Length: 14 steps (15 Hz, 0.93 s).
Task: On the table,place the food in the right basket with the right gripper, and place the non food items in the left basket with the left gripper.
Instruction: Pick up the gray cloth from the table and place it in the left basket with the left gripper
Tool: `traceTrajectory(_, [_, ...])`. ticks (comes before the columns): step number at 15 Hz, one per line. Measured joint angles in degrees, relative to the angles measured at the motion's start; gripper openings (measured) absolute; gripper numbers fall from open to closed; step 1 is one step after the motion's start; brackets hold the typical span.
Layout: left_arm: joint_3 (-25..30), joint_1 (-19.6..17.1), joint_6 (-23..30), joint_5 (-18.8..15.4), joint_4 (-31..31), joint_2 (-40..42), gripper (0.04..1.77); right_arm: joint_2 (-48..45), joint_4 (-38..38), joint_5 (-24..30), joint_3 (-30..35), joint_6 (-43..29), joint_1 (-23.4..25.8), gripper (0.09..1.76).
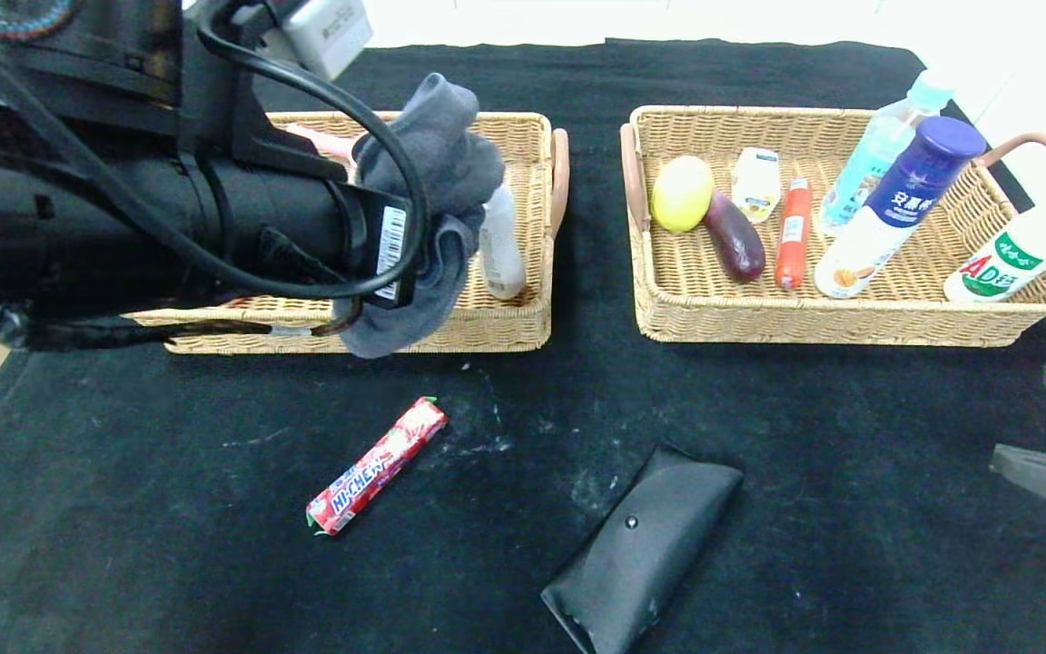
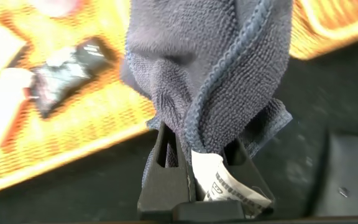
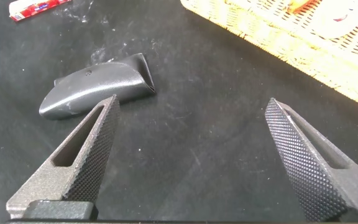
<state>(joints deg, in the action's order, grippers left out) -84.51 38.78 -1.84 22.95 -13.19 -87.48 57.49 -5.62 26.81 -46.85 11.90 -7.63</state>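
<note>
Over the front edge of the left basket (image 1: pixel 523 309) the left gripper (image 2: pixel 199 163) hangs with its jaws clamped on a grey cloth (image 1: pixel 437 173), which drapes down across the basket's rim; a white bottle (image 1: pixel 500 245) lies inside that basket just beside the cloth. On the black table (image 1: pixel 169 563) in front of the baskets lie a red candy stick (image 1: pixel 378 465) and, to its right and nearer the robot, a black glasses case (image 1: pixel 641 549), the two well apart. The right basket (image 1: pixel 850 322) holds a lemon (image 1: pixel 682 193), an eggplant (image 1: pixel 735 238) touching it, a small white packet (image 1: pixel 756 182), a sausage (image 1: pixel 794 232) and three drink bottles leaning on its right side. The right gripper (image 3: pixel 191 162) hovers well above bare table at the right edge, jaws spread wide and holding nothing, with the glasses case beyond its fingers (image 3: pixel 92 149).
</note>
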Motion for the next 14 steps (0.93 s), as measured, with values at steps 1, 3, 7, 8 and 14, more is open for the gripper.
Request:
traceTrajectory(1, [-0.5,-2.3,-0.1,-1.5,0.0,0.3,0.22,0.0,0.0,0.0,0.0,0.2,0.0,1.71])
traceTrajectory(3, [-1.4,-6.6,-0.3,-5.4,0.0,0.6,0.22,0.0,0.0,0.0,0.0,0.3,0.0,1.71])
traceTrajectory(7, [-2.8,-12.9,-0.4,-11.1,0.5,0.5,0.22,0.0,0.0,0.0,0.0,0.3,0.0,1.71])
traceTrajectory(8, [-2.8,-13.6,-0.4,-11.2,0.6,0.4,0.22,0.0,0.0,0.0,0.0,0.2,0.0,1.71])
traceTrajectory(14, [-6.1,-18.8,-0.4,-14.8,0.2,-0.8,0.22,0.0,0.0,0.0,0.1,0.3,0.0,1.71])
